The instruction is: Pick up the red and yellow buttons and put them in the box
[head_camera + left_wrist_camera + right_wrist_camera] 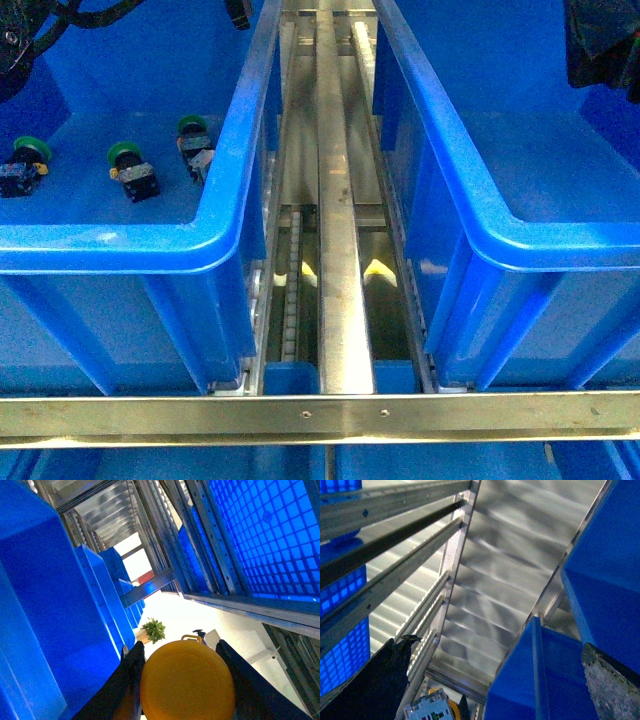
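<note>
One yellow button is sitting clenched by its round cap in the left end effector, up among the racking. No red button is showing anywhere. The right end effector is hanging released with its fingers wide, and a pale part at that view's edge is possibly a switch body. Three green switches are lying in the left bin. The smooth cap is risking a slip. Releasing over the rails, not the right bin, would be dropping it between the bins.

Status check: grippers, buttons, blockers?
Left gripper shut on round yellow-capped button. Right gripper open. Red button not in view. Three green-capped switches sit in left blue plastic bin.
</note>
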Action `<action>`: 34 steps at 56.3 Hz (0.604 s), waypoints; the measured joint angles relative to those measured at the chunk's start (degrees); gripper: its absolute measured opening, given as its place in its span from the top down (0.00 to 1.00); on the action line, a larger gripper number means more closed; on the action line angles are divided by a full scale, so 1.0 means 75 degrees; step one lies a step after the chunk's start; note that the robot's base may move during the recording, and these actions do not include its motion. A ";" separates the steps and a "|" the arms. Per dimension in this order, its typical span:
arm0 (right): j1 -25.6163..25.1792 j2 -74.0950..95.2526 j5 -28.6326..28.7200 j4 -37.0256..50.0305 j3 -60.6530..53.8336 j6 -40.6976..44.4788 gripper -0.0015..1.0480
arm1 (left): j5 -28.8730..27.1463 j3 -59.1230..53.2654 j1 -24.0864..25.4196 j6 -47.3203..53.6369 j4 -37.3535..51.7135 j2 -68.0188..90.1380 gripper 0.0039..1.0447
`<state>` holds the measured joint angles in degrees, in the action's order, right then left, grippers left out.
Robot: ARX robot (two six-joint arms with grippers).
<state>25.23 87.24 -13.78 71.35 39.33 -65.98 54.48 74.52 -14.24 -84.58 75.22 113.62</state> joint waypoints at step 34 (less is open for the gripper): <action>0.0079 0.0172 0.0289 0.0102 0.0239 -0.0242 0.06 | 0.0093 0.0437 -0.0323 0.0099 -0.0361 0.0297 0.68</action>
<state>25.82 88.53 -11.62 72.12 41.12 -67.79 55.18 77.80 -16.67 -83.83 72.51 115.85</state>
